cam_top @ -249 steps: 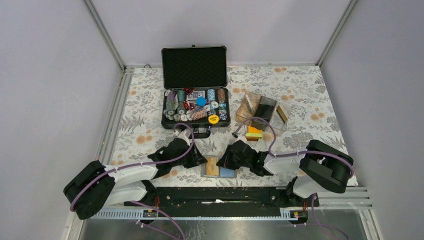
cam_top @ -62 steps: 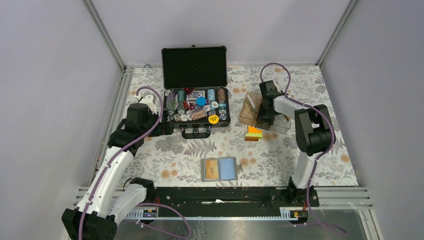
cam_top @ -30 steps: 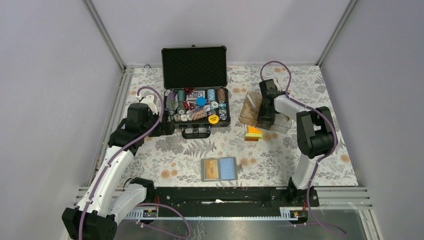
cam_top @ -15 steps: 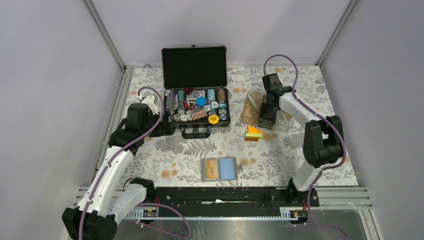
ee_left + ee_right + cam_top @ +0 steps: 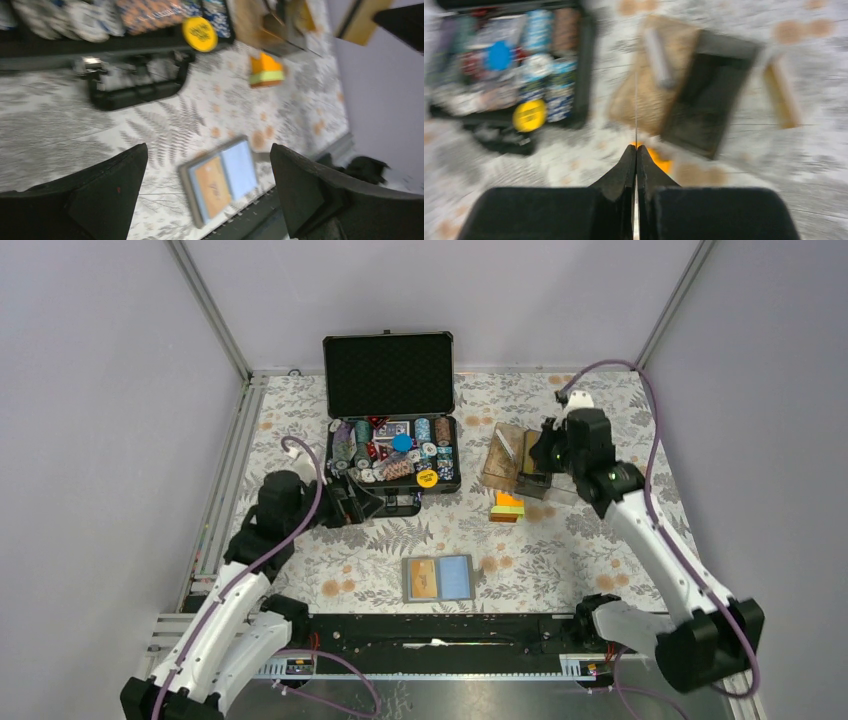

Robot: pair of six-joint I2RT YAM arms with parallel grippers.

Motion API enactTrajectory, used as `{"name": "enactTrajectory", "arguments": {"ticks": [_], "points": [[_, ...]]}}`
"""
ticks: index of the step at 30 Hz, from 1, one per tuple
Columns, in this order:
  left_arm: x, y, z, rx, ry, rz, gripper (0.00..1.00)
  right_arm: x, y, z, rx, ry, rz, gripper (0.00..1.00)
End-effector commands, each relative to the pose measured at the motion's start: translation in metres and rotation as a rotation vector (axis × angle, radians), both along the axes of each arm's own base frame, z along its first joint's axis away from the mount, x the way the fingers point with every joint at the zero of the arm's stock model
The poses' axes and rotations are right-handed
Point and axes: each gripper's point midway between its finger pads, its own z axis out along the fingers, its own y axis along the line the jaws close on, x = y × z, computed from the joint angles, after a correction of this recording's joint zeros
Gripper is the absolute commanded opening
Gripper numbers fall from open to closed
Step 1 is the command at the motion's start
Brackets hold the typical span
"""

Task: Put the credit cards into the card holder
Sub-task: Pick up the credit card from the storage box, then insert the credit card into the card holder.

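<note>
Three colours show in the small stack of sticky notes [image 5: 508,506]: orange on top, with yellow and green beneath. It lies on the flowered surface [image 5: 560,550] just at 6 o'clock of the brownish acrylic box [image 5: 503,455]. Well apart, at about 7 o'clock from the stack, the card holder [image 5: 438,578] lies open and flat. An orange card [image 5: 423,578] sits on its left panel, and its right panel is light blue. The right end effector [image 5: 545,450] hangs over the acrylic box with its fingers pressed together. Its wrist view is blurred, and a thin pale sliver stands out from the tips; I cannot tell what that is. The left end effector [image 5: 207,150] is spread wide with nothing between its fingers, near the front of the black chip case [image 5: 388,375], at 10 o'clock from the holder.
</note>
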Motion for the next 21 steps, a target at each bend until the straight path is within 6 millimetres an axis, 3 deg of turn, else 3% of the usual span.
{"name": "enactTrajectory", "arguments": {"ticks": [1,5,10,14,16,21], "points": [[-0.019,-0.055,0.051,-0.337,-0.132,-0.173,0.99,-0.052,0.103,0.032,0.450,-0.053,0.298,0.00],[-0.045,-0.083,0.072,-0.485,-0.189,-0.301,0.99,-0.095,0.165,0.052,0.714,-0.072,0.508,0.00],[-0.073,-0.109,0.093,-0.584,-0.245,-0.429,0.99,-0.135,0.217,0.073,0.898,-0.067,0.692,0.00],[-0.074,-0.113,0.092,-0.610,-0.231,-0.418,0.98,-0.156,0.235,0.095,1.009,-0.081,0.808,0.00],[-0.074,-0.112,0.093,-0.619,-0.237,-0.417,0.94,-0.163,0.240,0.095,1.020,-0.055,0.847,0.00],[-0.077,-0.111,0.098,-0.646,-0.257,-0.424,0.65,-0.169,0.242,0.091,1.006,-0.030,0.869,0.00]]}}
